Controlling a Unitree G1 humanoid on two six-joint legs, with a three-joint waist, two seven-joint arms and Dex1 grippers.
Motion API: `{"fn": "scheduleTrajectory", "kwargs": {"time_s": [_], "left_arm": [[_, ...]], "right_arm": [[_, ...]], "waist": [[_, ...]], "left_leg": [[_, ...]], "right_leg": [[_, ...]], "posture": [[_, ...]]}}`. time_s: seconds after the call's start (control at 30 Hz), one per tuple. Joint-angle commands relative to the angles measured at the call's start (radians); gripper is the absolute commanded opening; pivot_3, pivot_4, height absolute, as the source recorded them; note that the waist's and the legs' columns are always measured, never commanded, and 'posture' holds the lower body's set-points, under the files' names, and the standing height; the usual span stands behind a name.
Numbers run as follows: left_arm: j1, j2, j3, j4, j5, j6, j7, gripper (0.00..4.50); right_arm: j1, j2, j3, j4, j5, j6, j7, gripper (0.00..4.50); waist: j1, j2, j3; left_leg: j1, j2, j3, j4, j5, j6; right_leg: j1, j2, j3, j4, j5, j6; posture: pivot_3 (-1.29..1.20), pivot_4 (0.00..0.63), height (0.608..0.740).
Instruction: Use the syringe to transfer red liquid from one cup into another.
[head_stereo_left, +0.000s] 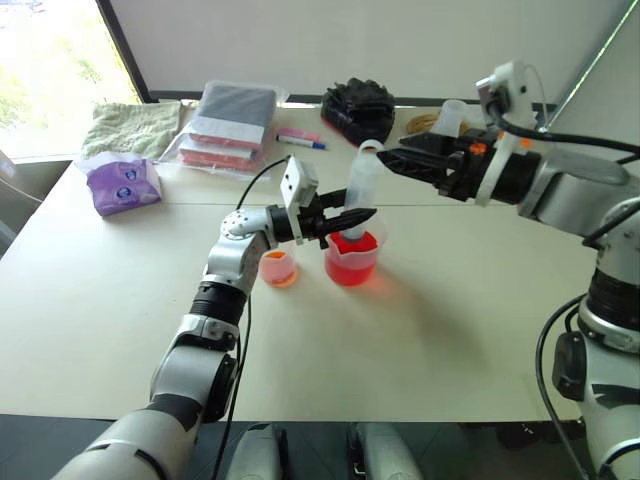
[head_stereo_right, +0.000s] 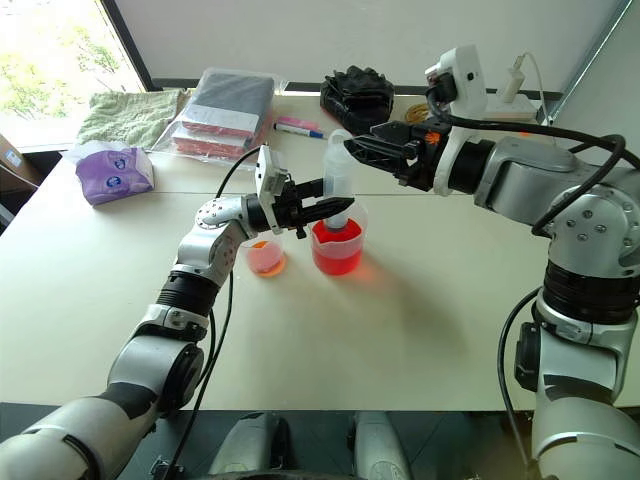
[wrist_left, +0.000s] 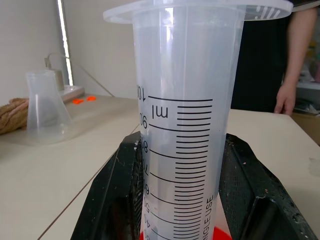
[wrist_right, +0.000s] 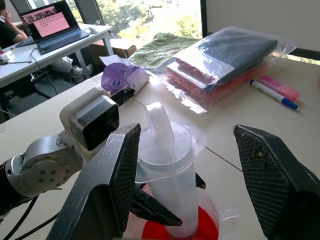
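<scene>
The syringe (head_stereo_left: 361, 192) stands upright with its lower end in the wide clear cup (head_stereo_left: 351, 262) of red liquid (wrist_right: 202, 227). My left gripper (head_stereo_left: 350, 220) is shut on the syringe's barrel (wrist_left: 185, 100), just above the cup's rim, with black fingers (wrist_left: 112, 200) on both sides. The white plunger (wrist_right: 160, 120) sticks up out of the barrel. My right gripper (wrist_right: 186, 129) is open at the level of the plunger's top, one finger on each side and neither touching it. The smaller cup (head_stereo_left: 278, 268) with a shallow orange-red layer stands just left of the wide cup.
At the table's back lie a purple tissue pack (head_stereo_left: 122, 185), a green towel (head_stereo_left: 135, 127), a bagged packet (head_stereo_left: 228, 125), markers (head_stereo_left: 300, 138), a black bundle (head_stereo_left: 358, 108) and a colourless clear cup (wrist_left: 45, 107) beside a rope. A person's hand (wrist_left: 285, 97) is beyond the table.
</scene>
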Motion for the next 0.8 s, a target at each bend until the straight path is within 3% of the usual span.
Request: {"fn": "scheduleTrajectory", "kwargs": {"time_s": [0.03,0.73,0.8], "left_arm": [[0.000,0.000,-0.007,-0.036,-0.006,-0.009,0.001,1.48],[0.014,0.003,-0.014,-0.060,-0.015,-0.007,0.020,1.48],[0.014,0.004,-0.014,-0.061,-0.016,-0.007,0.021,1.48]], "right_arm": [[-0.037,0.017,-0.008,-0.016,-0.008,-0.008,-0.018,3.06],[-0.019,0.142,0.045,-0.058,-0.236,-0.038,-0.219,3.06],[-0.020,0.159,0.039,-0.066,-0.240,-0.034,-0.230,2.51]], "waist": [[0.000,0.000,0.000],[-0.001,0.000,0.000],[-0.002,0.000,0.000]], "left_leg": [[0.000,0.000,0.000,0.000,0.000,0.000],[0.000,0.000,-0.002,0.000,0.000,0.000],[0.000,0.000,-0.002,0.000,0.000,0.000]], "right_leg": [[0.000,0.000,0.000,0.000,0.000,0.000],[0.000,0.000,0.000,0.000,0.000,0.000],[0.000,0.000,0.000,0.000,0.000,0.000]], "posture": [[0.00,0.150,0.740],[0.00,0.150,0.740],[0.00,0.150,0.740]]}}
